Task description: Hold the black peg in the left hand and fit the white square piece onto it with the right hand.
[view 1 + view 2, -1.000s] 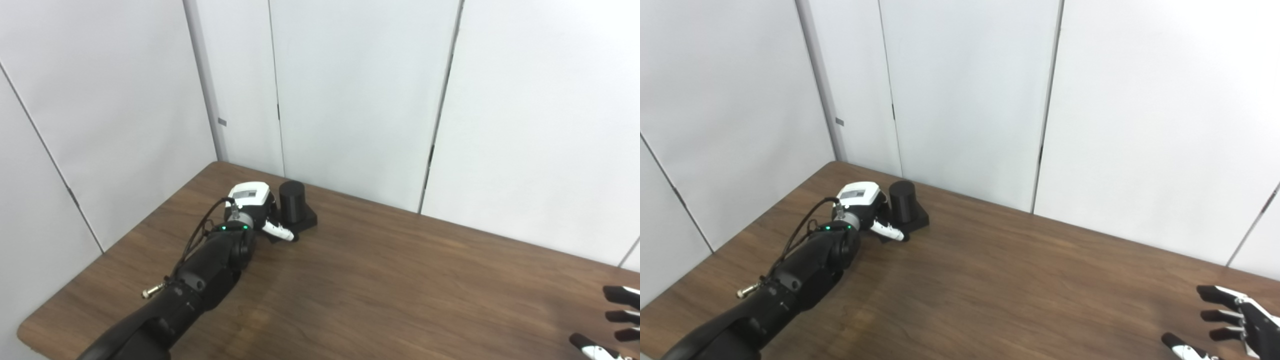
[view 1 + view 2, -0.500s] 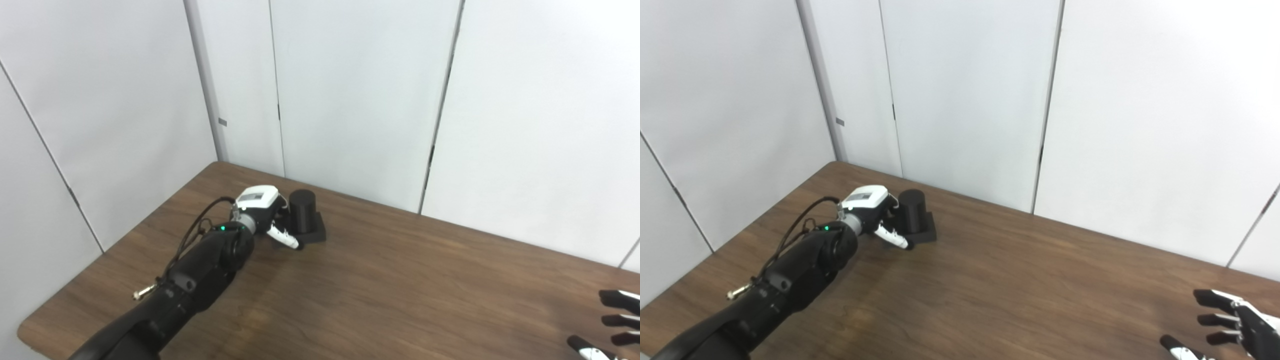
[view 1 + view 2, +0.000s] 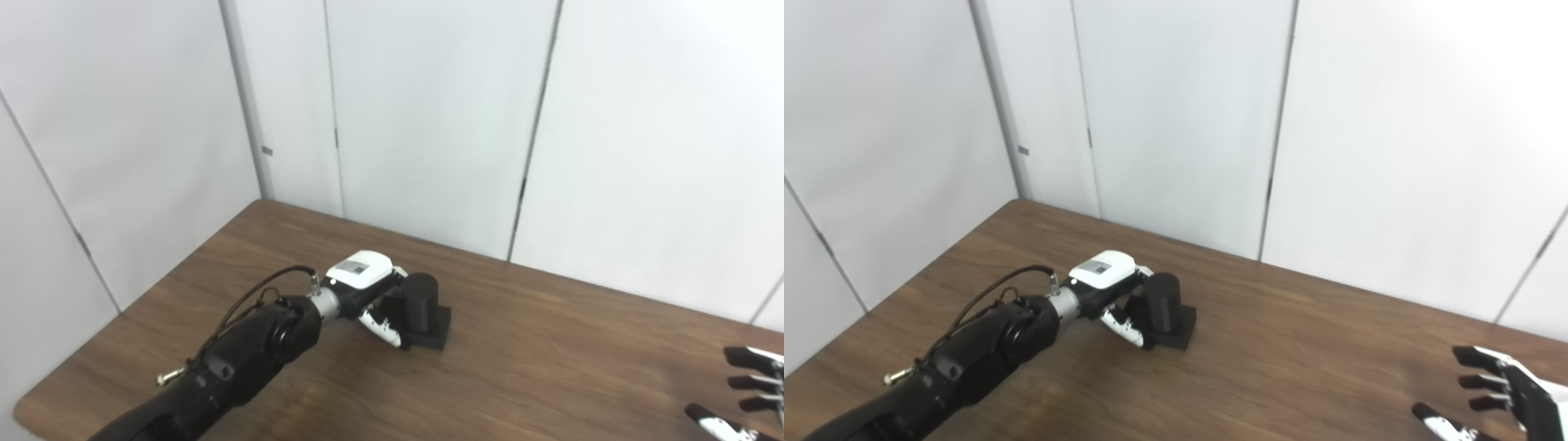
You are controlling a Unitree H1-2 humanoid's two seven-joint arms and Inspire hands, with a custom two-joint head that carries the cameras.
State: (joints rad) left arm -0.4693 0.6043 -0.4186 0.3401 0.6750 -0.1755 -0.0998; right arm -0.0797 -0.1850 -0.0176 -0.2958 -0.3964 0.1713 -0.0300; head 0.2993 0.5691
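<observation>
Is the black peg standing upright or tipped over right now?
Upright. The black peg rises straight from its square base, which sits flat on the table, with the left robot hand wrapped around it.

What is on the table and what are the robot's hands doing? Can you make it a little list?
table: brown wood
black peg: upright round post on a square base
left robot hand: fingers wrapped around the black peg
right robot hand: open, fingers spread, holding nothing, near the table's right edge
white square piece: not in view
peg and right robot hand: far apart
</observation>
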